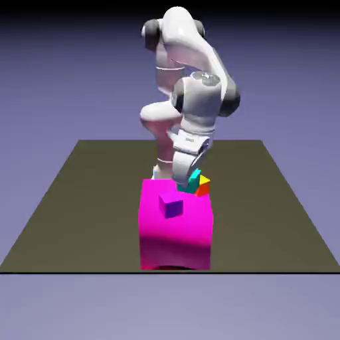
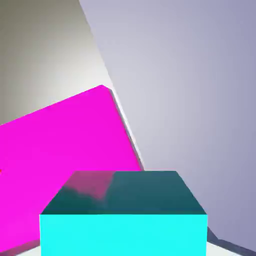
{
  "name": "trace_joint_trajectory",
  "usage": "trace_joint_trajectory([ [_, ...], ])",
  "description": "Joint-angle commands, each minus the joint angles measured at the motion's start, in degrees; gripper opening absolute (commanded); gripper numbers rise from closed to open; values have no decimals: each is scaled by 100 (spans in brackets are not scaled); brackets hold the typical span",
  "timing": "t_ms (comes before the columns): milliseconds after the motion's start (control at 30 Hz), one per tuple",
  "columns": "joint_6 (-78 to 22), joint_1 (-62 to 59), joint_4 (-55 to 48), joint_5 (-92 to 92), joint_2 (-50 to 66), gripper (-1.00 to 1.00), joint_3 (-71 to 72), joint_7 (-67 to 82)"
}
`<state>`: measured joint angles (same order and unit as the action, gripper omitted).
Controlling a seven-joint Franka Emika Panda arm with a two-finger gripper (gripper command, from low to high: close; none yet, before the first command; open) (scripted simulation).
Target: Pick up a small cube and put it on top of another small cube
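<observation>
1 white robot arm (image 1: pixel 179 40) reaches toward the viewer over a dark olive tabletop (image 1: pixel 86 212), its 2-finger gripper (image 1: pixel 188 182) angled down and clamped on a small teal cube (image 1: pixel 192 181). In the exterior view the teal cube is at the far end of a big magenta block (image 1: pixel 176 242); whether the 2 touch is unclear. Just beside the teal cube, toward the exterior view's right and partly hidden by it, is 1 orange cube with a yellow top (image 1: pixel 202 187). Nearer the viewer, 1 small purple cube (image 1: pixel 172 205) sits on the magenta block. In the hand view, the teal cube fills the bottom middle, large, with a bright cyan face and a darker teal face carrying a pinkish patch; magenta spreads behind it at left.
</observation>
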<state>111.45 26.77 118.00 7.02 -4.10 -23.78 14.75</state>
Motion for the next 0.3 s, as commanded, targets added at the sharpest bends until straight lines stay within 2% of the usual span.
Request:
trace_joint_trajectory([
  [0,6,-12,0,9,0,-100,0,-3],
  [167,1025,-75,681,-87,357,-100,-55,64],
  [200,1025,-75,681,-87,357,100,-55,64],
  [267,776,-59,515,-63,270,100,-42,48],
])
